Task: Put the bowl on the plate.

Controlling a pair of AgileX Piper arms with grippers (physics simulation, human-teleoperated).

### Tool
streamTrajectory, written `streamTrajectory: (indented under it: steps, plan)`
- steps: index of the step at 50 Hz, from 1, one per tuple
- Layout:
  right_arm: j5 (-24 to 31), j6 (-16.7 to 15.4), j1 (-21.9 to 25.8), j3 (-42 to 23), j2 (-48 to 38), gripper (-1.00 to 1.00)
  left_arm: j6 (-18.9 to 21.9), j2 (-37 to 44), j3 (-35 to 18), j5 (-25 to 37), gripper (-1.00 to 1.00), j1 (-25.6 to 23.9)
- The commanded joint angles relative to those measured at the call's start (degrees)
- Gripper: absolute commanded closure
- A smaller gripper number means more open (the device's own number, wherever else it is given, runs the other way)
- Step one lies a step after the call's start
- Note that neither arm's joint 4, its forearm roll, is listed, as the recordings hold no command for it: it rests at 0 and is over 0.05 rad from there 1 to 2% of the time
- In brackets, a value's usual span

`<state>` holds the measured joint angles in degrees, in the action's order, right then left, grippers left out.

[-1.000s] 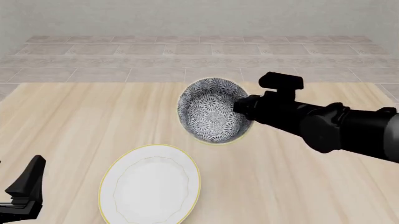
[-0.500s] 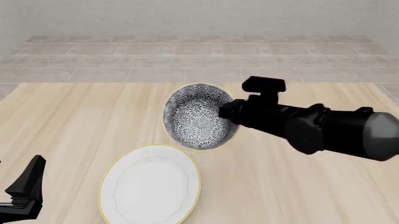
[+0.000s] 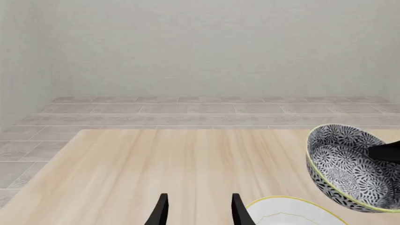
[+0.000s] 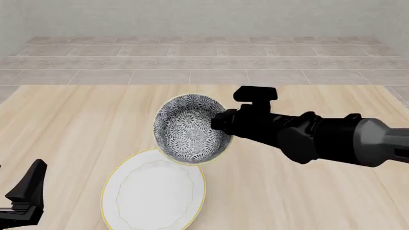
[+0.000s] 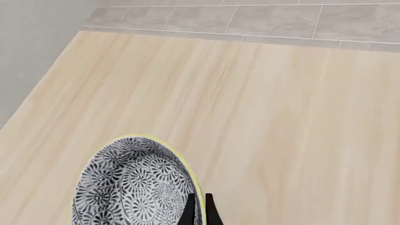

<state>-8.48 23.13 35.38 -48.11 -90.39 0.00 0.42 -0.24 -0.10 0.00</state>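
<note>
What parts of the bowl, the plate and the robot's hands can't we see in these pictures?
- Bowl: its underside is hidden in the front view; the picture's edge cuts it off in the right wrist view.
- Plate: its far rim is covered by the bowl in the front view; only a sliver shows in the left wrist view.
- Right gripper: hidden behind the arm in the front view.
- Left gripper: cut off by the edge in the front view.

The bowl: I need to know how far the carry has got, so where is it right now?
In the front view the bowl hangs tilted near the table's middle, gripped at its rim by the right gripper, its near edge overlapping the far rim of the plate.
</note>
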Motion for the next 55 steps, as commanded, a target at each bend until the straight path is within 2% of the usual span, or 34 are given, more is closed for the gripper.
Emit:
streamTrajectory:
  steps: [1,15,30,55]
  plan:
    - [-0.33,0.58,1.51,-0.67,-0.94,1.00,0.00,0.00,0.00,0.00,-1.00,0.00]
    - [-0.78,1.61,3.33,-0.70,-1.72,1.00,0.00,0.00,0.00,0.00,-1.00,0.00]
    - [-2.25,5.14,6.88,-0.19,-3.46,1.00,0.00,0.00,0.00,0.00,-1.00,0.00]
    - [-3.31,6.24,9.29,0.00,-5.97,1.00,0.00,0.00,0.00,0.00,-1.00,0.00]
